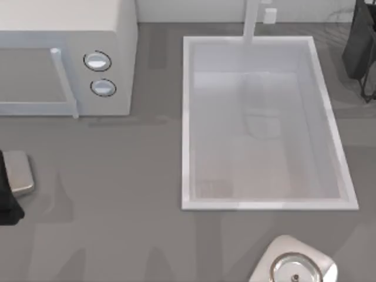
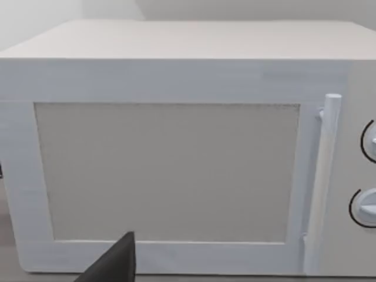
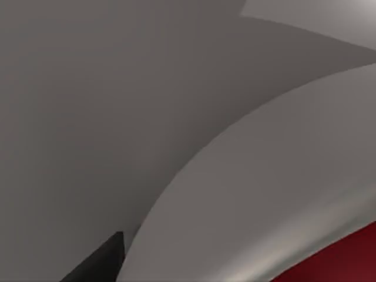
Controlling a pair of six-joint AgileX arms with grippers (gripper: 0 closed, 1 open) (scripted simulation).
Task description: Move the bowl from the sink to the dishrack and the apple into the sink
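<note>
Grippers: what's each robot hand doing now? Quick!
Left gripper, at the table's left edge: cannot be told.
Right gripper, near the table's front edge: cannot be told.

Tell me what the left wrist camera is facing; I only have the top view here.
Observer: The front of the boxy white microwave, seen straight on.
Operator: What does its door look like?
Observer: A wide beige panel fills most of it, beside an upright white bar handle.
Operator: And the right wrist camera?
Observer: A glossy dark red patch sits in one corner, behind a pale grey curved surface. I cannot tell what the patch belongs to.
</note>
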